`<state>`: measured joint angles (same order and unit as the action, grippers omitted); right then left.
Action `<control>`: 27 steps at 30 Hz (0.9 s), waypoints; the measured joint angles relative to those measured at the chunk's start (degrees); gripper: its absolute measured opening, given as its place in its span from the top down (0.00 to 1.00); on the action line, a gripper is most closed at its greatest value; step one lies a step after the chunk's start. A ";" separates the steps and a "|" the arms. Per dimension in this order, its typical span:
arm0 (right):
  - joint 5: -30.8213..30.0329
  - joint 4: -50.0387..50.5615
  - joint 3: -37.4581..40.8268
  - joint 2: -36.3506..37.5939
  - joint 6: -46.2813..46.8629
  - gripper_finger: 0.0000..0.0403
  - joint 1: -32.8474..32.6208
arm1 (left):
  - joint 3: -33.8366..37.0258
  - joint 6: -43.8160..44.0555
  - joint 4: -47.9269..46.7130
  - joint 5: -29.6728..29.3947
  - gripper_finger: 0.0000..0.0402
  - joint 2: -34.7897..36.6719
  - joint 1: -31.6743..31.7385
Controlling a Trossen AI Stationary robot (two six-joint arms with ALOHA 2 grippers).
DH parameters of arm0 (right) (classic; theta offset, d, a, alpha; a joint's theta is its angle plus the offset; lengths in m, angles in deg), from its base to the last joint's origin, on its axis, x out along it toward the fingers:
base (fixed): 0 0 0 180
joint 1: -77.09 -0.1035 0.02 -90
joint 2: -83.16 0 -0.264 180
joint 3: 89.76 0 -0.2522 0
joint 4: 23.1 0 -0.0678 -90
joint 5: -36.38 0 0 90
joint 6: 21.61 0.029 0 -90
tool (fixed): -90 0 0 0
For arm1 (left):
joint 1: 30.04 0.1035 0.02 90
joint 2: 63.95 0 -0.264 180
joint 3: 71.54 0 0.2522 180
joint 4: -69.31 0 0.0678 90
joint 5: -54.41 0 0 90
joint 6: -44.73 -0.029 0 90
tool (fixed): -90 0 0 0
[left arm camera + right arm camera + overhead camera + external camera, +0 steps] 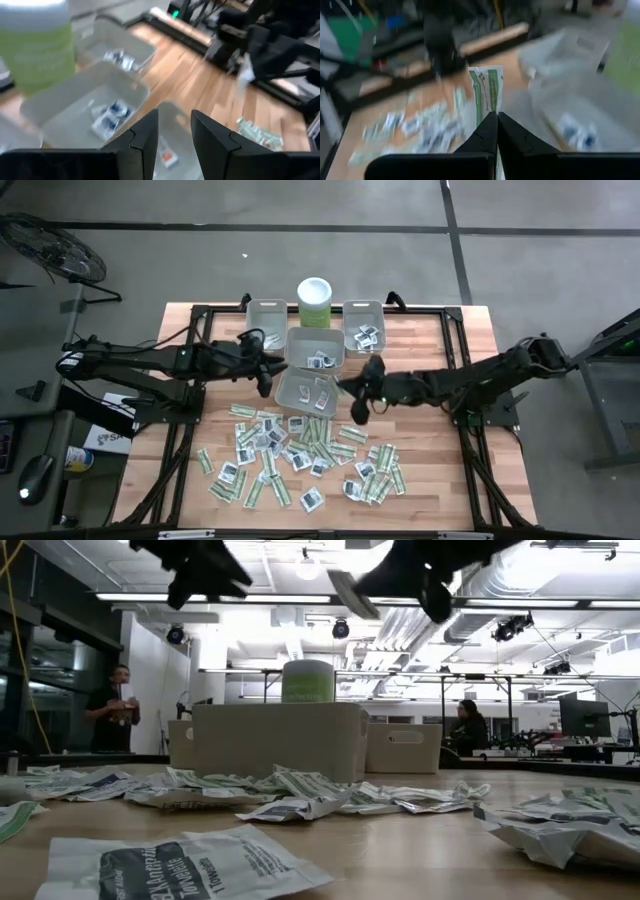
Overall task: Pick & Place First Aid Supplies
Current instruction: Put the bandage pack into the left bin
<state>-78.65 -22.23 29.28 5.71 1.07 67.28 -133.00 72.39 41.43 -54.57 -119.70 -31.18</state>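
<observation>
Many small flat packets (300, 452), green-white strips and white squares with dark print, lie scattered on the near half of the wooden table. My right gripper (354, 396) hangs above the pile's far edge, next to the nearest grey bin (287, 392), shut on one green-white strip packet (487, 87). In the low view it (372, 590) is high above the table. My left gripper (266, 376) hovers open at the left rim of that bin. Its fingers (146, 136) are empty, and a packet (168, 158) lies in the bin below them. My right gripper pinches the green-white strip packet between its two shut fingers (487, 131) at one short end (489, 111). The strip sticks out past the fingertips, in line with them. It is lifted clear of the table and shows in the low view as a tilted flat piece (346, 592).
Four grey bins stand on the far half of the table: two far ones (266, 315) (363, 326), a middle one (315, 348) and the nearest. Some hold white square packets. A tall pale green canister (314, 300) stands between the far bins. People are in the room beyond (118, 705).
</observation>
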 joint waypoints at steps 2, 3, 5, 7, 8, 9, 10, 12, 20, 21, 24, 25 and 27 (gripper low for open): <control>-0.09 -4.21 -0.01 0.00 -1.99 1.00 1.58 | 0.00 -1.90 2.85 0.14 0.71 0.00 0.00; -0.01 -5.95 -0.02 0.00 -2.75 1.00 2.42 | 0.00 -2.82 4.39 0.23 0.71 0.00 0.00; 0.11 -9.12 -0.04 0.00 -4.63 1.00 4.01 | 0.00 -4.53 7.71 0.44 0.71 -0.01 0.00; 0.66 -12.13 -0.04 0.00 -6.46 1.00 5.44 | -0.02 -6.36 11.48 0.76 0.71 -0.46 0.00; 1.14 -13.86 -0.04 0.00 -7.23 1.00 6.14 | -0.02 -7.10 12.95 1.42 0.71 -0.56 0.02; 1.58 -15.43 -0.04 0.00 -7.73 1.00 6.77 | -0.02 -7.84 14.11 2.14 0.71 -0.68 0.02; 1.90 -16.78 -0.06 0.00 -8.07 1.00 7.33 | -0.02 -8.36 16.05 2.67 0.71 -1.13 0.02; 2.88 -17.97 -0.22 0.02 -8.74 1.00 8.29 | -0.10 -9.80 19.14 3.56 0.71 -2.17 0.00; 4.34 -11.92 -6.91 -0.51 -15.75 1.00 9.28 | -0.02 -12.77 28.69 4.35 0.69 -7.20 0.02; 4.36 -10.38 -7.81 -0.55 -16.21 1.00 9.45 | -0.02 -12.83 29.37 4.31 0.68 -7.60 0.02; 4.57 -6.93 -9.49 -0.55 -16.24 1.00 9.96 | -0.02 -12.85 33.13 3.20 0.61 -8.77 0.02; 5.18 -6.39 -9.84 -0.55 -16.26 1.00 10.16 | -0.02 -12.85 33.82 2.80 0.58 -8.93 0.02; 6.10 -5.72 -10.17 -0.55 -16.29 1.00 10.28 | -0.02 -12.87 35.05 1.74 0.52 -9.35 0.02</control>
<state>-72.55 -27.95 19.12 5.17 -15.23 77.56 -133.02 59.52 76.48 -52.83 -129.05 -31.16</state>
